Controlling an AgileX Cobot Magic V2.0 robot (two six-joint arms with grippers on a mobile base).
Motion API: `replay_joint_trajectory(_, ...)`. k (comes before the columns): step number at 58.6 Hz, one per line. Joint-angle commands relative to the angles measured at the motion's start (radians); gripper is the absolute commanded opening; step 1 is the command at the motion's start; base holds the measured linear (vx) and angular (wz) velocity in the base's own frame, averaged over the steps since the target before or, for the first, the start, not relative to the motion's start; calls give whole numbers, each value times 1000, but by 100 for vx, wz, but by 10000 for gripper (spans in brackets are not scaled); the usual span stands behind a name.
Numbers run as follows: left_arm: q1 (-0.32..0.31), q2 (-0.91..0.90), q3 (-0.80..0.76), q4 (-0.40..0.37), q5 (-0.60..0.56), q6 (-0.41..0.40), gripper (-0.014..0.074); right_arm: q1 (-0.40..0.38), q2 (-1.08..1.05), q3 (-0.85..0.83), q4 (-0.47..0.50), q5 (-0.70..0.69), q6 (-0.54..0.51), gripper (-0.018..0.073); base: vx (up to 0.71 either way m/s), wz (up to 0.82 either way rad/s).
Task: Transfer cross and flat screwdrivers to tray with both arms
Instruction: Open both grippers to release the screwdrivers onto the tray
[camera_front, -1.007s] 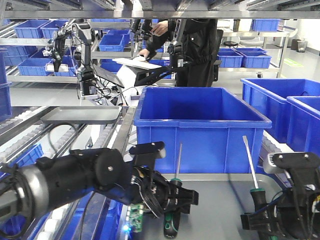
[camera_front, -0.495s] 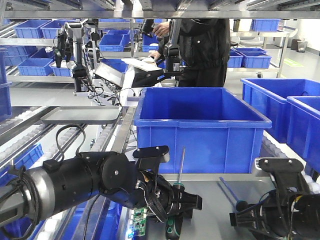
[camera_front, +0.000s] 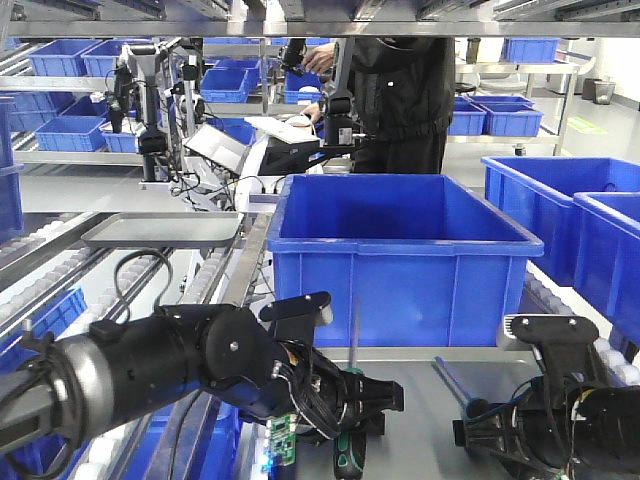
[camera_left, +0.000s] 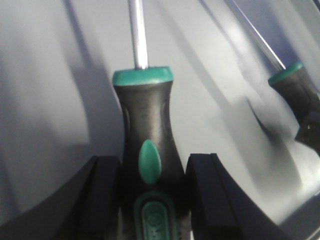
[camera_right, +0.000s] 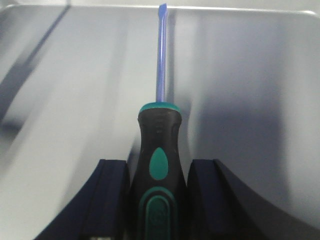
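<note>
- The left arm (camera_front: 150, 370) reached in low from the left, and its jaws (camera_left: 150, 200) were clamped on the black-and-green handle of one screwdriver (camera_left: 147, 150). One pad sat on each side of the handle, and the thin shaft ran straight out ahead of the jaws.
- In the front view that left screwdriver (camera_front: 350, 400) stood nearly upright, shaft up, handle just below and in front of the jaws, over the grey surface near the front.
- Which tip it had could not be told; the end of its shaft was out of frame.
- The right arm (camera_front: 560, 410) held the second screwdriver (camera_right: 159, 160) the same way, with its jaws (camera_right: 159, 200) closed on the handle and the long axis straight ahead of them. Its flattened tip marked it as the flat one.
- Beyond the right jaws lay a pale grey metal floor with a low raised rim (camera_right: 240, 9) at the far edge, probably the tray; the shaft pointed towards that rim.
- In the front view the right screwdriver (camera_front: 455, 385) lay tilted low, shaft slanting up and left from the jaws.
- Each arm was nearest its own tool, so the coming move looked like lowering and releasing rather than reaching.
- The blue bin (camera_front: 400, 250) stood behind both jaws and looked empty.
- Another grey tray (camera_front: 160, 230) sat far off to the left on the conveyor, with nothing seen in it.
</note>
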Motion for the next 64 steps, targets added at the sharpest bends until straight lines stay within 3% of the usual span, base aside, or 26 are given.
replay_joint_trajectory(1,-1,-39,-34,-20,-40,-12,3,-3,-31,-32,-6,-96,-9,-4,0,0)
replay_joint_trajectory(32,-1,-37,-34,-20,-49,-11,36,-3,-31,-32,-52,-132,-19,23,0,0)
replay_joint_trajectory(42,-1,-37,-34,-20,-48,-11,141,-3,-31,-32,-52,-118,-19,115,0,0)
replay_joint_trajectory(56,-1,-39,-34,-20,-19,-11,372,-3,-31,-32,-52,-114,-18,300,0,0)
replay_joint_trajectory(64,-1,-41,-34,-20,-17,-11,466,-3,-31,-32,-52,-114,-18,352,0,0)
